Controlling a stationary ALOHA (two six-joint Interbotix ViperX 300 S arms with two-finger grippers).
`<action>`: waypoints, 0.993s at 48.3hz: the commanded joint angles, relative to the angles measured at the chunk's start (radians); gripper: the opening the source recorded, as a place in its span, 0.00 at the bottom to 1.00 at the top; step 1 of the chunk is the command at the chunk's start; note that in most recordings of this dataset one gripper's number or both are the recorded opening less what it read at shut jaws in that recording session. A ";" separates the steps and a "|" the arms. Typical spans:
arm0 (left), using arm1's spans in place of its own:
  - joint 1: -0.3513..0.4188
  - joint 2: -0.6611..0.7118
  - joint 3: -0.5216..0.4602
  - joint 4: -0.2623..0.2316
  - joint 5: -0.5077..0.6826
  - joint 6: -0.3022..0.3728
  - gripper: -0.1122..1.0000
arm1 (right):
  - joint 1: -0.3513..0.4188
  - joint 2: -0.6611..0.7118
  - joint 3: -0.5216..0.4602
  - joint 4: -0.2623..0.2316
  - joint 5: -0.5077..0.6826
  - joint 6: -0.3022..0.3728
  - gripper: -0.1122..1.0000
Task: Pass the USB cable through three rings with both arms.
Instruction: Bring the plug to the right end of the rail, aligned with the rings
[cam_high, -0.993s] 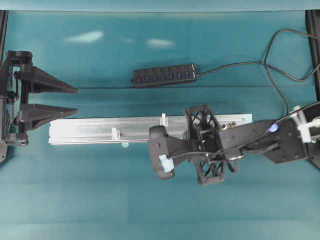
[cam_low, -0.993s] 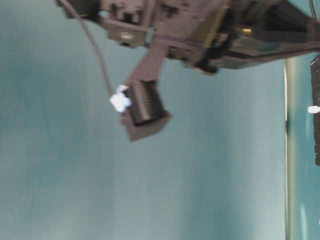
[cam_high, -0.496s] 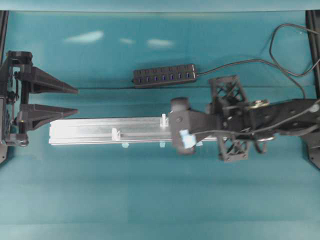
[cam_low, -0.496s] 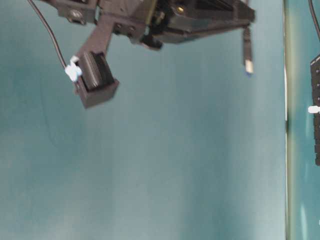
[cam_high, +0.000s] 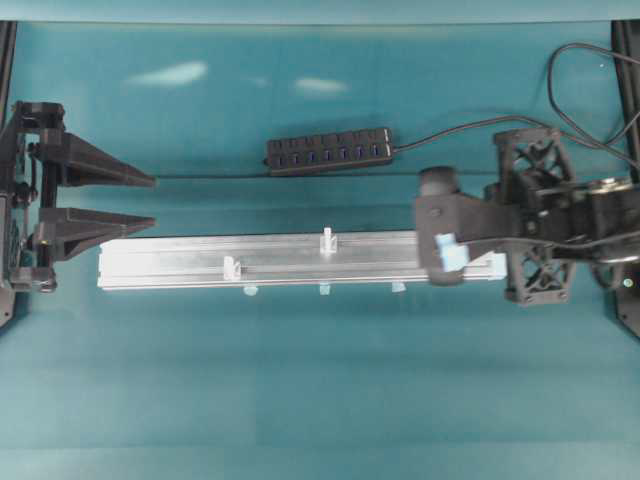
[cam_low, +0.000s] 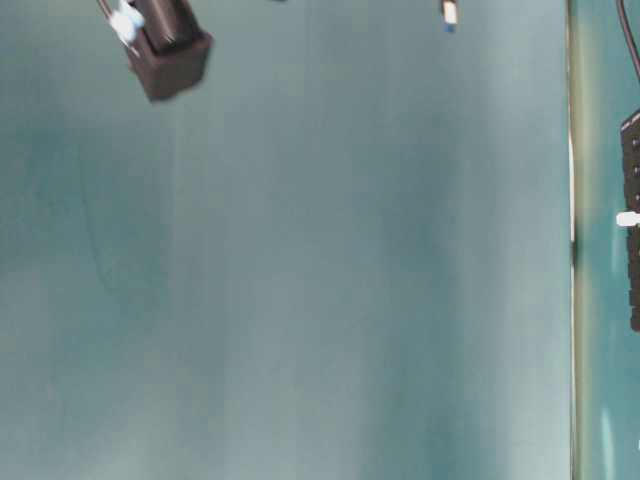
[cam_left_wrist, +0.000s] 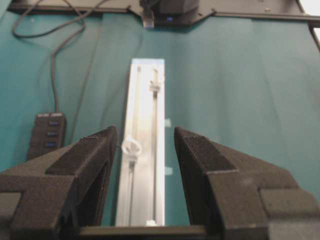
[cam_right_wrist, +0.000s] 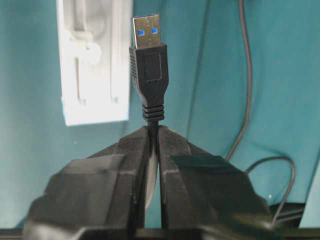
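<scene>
Right gripper (cam_right_wrist: 154, 131) pinches USB cable (cam_right_wrist: 149, 65), hidden overhead.

Counter (cam_high: 300, 380) bare across the whole 6 o'clock half in the overhead view, wide passage there. Rail (cam_high: 270, 260) lies 9-to-3 across the middle, two rings (cam_high: 327, 240) visible standing up on it, low obstacles. Hub (cam_high: 328, 152) sits just at 12 o'clock of the rail, narrow strip between them. Its cord (cam_high: 470, 128) runs off toward 2 o'clock, loops in that corner. Left tool (cam_high: 150, 202) at 9 o'clock, fingers apart, just off the rail end. Right tool (cam_right_wrist: 154, 131) over the rail's 3 o'clock end, clamped on the cable (cam_right_wrist: 149, 65), blocks that end. Mid-rail reachable from above.
</scene>
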 joint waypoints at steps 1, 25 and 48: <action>0.002 0.000 -0.020 0.002 -0.008 -0.002 0.56 | -0.005 -0.040 0.003 -0.008 0.018 0.009 0.02; 0.002 -0.002 -0.018 0.002 -0.008 -0.003 0.56 | -0.003 -0.107 0.060 -0.008 0.046 0.048 0.02; 0.002 -0.002 -0.020 0.002 -0.008 -0.005 0.56 | 0.011 -0.199 0.160 0.011 0.032 0.120 0.02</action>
